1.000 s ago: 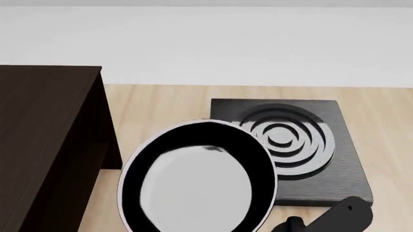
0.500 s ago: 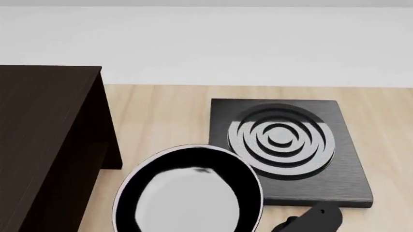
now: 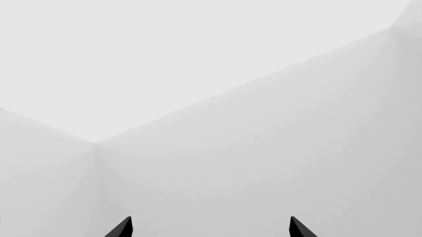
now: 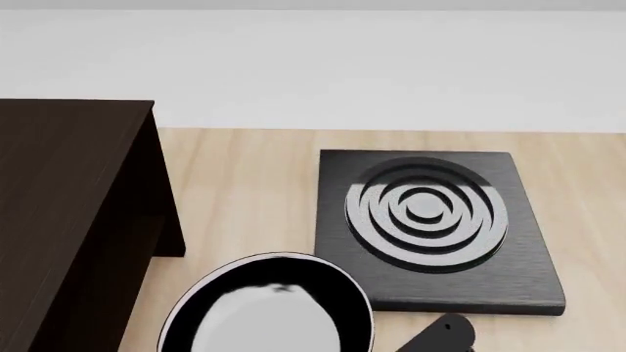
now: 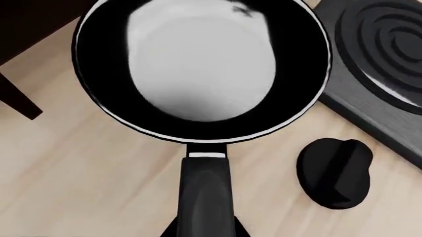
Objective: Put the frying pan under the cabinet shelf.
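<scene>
**Pan in carry, short of the cabinet**

Head view: the frying pan point(image 4: 264, 312) sits low in the picture, beside the hob point(image 4: 435, 227) and overlapping its near-left corner. The cabinet shelf point(image 4: 73, 220) stands to the left, with a strip of wooden table point(image 4: 245, 191) between it and the pan. Whether the pan is lifted or resting on the table I cannot tell from here.

Right wrist view: the pan's long handle runs straight back toward the camera, and the right gripper point(image 5: 204, 229) appears clamped on the handle's near end. Only slivers of dark finger show either side of it, so I judge the grasp rather than see it plainly. A dark knob-like lump point(image 5: 334, 171) lies on the table next to the handle, near the hob's edge. One cabinet leg point(image 5: 17, 98) shows at the frame edge.

Left wrist view: the left gripper point(image 3: 209, 228) faces blank wall, its tips apart, holding nothing.

Step in hand, as I read it: transport of the pan toward the cabinet. The next move calls for keeping the pan low and level, swinging it left past the leg, and sliding it into the opening below the top panel without clipping the side panel.
</scene>
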Robot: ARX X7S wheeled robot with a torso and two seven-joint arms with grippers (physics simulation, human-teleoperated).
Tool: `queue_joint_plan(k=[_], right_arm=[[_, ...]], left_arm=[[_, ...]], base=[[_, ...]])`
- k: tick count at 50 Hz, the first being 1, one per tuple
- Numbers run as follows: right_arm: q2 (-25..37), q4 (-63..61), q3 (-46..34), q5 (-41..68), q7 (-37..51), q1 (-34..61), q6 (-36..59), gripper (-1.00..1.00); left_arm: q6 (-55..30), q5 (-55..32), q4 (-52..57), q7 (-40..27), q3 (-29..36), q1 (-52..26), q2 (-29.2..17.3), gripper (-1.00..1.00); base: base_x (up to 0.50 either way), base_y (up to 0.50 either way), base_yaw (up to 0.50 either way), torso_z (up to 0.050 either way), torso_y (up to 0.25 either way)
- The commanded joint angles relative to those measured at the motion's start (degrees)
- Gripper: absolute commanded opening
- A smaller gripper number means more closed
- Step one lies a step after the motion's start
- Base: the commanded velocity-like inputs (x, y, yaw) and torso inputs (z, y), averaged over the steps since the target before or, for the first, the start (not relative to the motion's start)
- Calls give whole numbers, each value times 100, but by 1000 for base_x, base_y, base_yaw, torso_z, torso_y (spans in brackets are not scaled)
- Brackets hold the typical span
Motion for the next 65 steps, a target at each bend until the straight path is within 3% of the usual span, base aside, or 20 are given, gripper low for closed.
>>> queue_joint_plan(k=[1,32,47,65], right_arm=[[-245,266,40,-525,-363,130,172,-100],[-1030,975,-433,-2695,-2214,2,262,-100],[-1083,1317,-834,-3529,-2867,42,160,-100],[-1498,2123,-1392,-4629,-3903,186,-476,-100]], left_arm=[[-30,-106,-19,-53,65,-182,-15,100],[64,-336,69,-213,58,-112,-210,100],[95,-576,134,-369,51,-133,-307,100],[148,-740,192,-506,48,-99,-433,100]], base=[[0,0,0,0,0],[0,0,0,1,1],[0,0,0,0,1],[0,0,0,1,1]])
